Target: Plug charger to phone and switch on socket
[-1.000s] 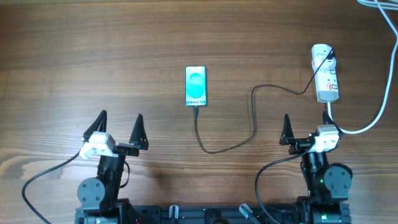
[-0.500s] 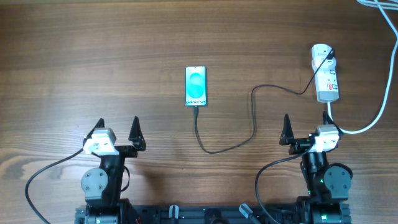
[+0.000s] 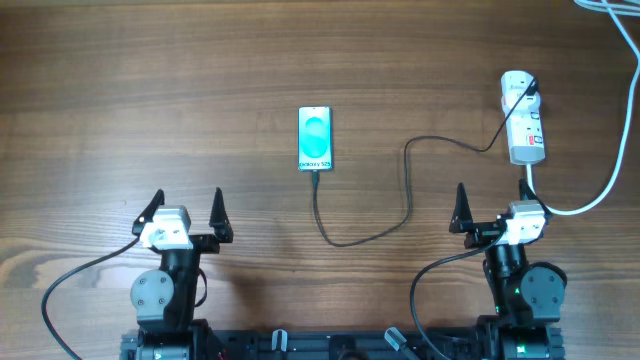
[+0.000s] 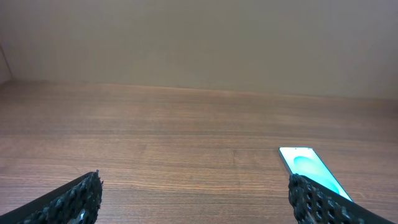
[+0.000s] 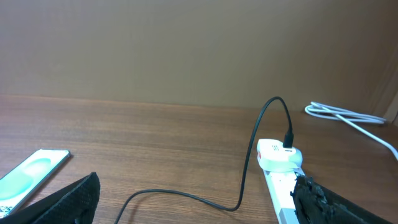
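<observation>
The phone [image 3: 314, 138] lies flat at the table's middle, teal screen up. The charger [image 3: 408, 190], a thin black cable, runs from the phone's bottom edge in a loop to the top of the socket [image 3: 524, 130], a white power strip at the right. My left gripper [image 3: 187, 203] is open and empty, near and left of the phone. My right gripper [image 3: 493, 200] is open and empty, just below the socket. The left wrist view shows the phone [image 4: 306, 166] past my open fingers [image 4: 193, 199]. The right wrist view shows phone [image 5: 32, 171], charger [image 5: 249, 168] and socket [image 5: 278, 155] beyond my open fingers [image 5: 196, 199].
A thick white lead [image 3: 610, 180] curves from the socket's near end along the right edge to the far right corner. It also shows in the right wrist view [image 5: 342, 114]. A plain wall stands behind the wooden table [image 3: 150, 90].
My left gripper has turned to point straight ahead and moved lower. The right arm, phone, charger and socket have not moved.
</observation>
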